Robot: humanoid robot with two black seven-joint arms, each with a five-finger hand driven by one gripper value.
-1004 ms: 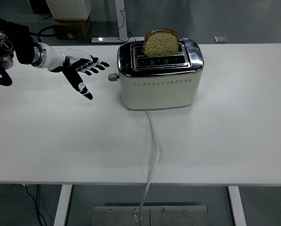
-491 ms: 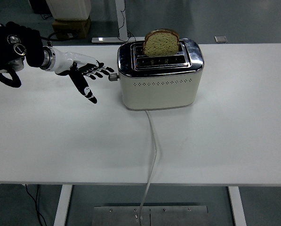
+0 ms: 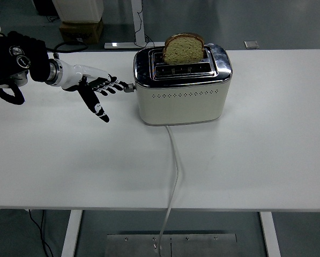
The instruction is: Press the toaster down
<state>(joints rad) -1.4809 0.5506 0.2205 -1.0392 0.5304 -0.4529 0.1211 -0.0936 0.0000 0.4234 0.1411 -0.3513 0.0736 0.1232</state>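
A cream and chrome toaster [image 3: 182, 84] stands at the back middle of the white table [image 3: 256, 155]. One slice of brown bread [image 3: 184, 48] sticks up out of its rear slot. The toaster's lever knob [image 3: 129, 88] juts from its left end. My left hand [image 3: 99, 88] comes in from the left with fingers spread and the thumb hanging down. Its fingertips [image 3: 118, 86] sit just left of the knob, at about the same height, nearly touching it. It holds nothing. The right arm is out of view.
The toaster's white cable [image 3: 173, 171] runs from its front down over the table's near edge. Behind the table stand a cardboard box [image 3: 80, 29] and a table leg [image 3: 139, 24] on the floor.
My left hand has moved right toward the toaster, closing from a gap to almost touching the lever knob. The toaster and bread have not moved.
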